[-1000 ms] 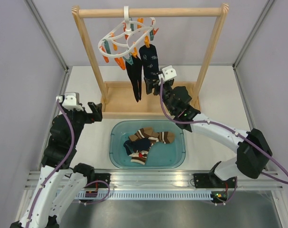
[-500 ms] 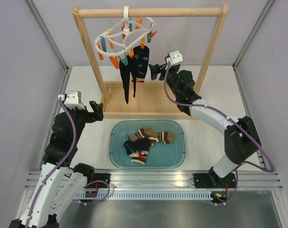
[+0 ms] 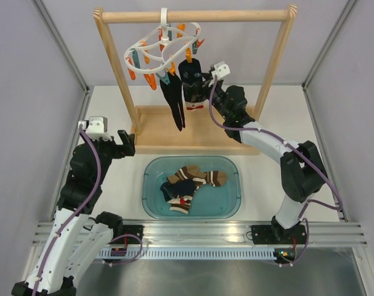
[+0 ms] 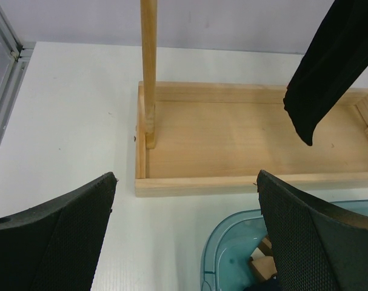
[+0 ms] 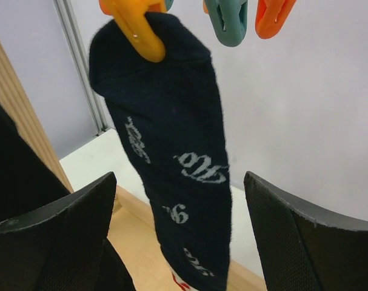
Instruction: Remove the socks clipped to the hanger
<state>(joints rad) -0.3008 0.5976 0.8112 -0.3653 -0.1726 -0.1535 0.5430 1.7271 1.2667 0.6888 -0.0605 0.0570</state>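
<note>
Over the white table (image 3: 109,111), the left gripper (image 3: 125,143) gapes, centre-left. Upper centre, the right gripper (image 5: 179,182) is spread wide, a navy sock (image 5: 165,121) hanging between its fingers.

Right arm (image 3: 267,142) outstretched, left arm (image 3: 82,179) folded, both jaws parted

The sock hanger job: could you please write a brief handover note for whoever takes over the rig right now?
Left gripper: open, empty, well above the table, by the wooden frame base.
Right gripper: open, raised, jaws either side of the patterned dark sock, not closed on it; an orange peg holds that sock.
Hanger: on the rail, with a second dark sock also clipped.
Done: loose socks lie in the teal basin.
Left: unclip both dark socks.
</note>
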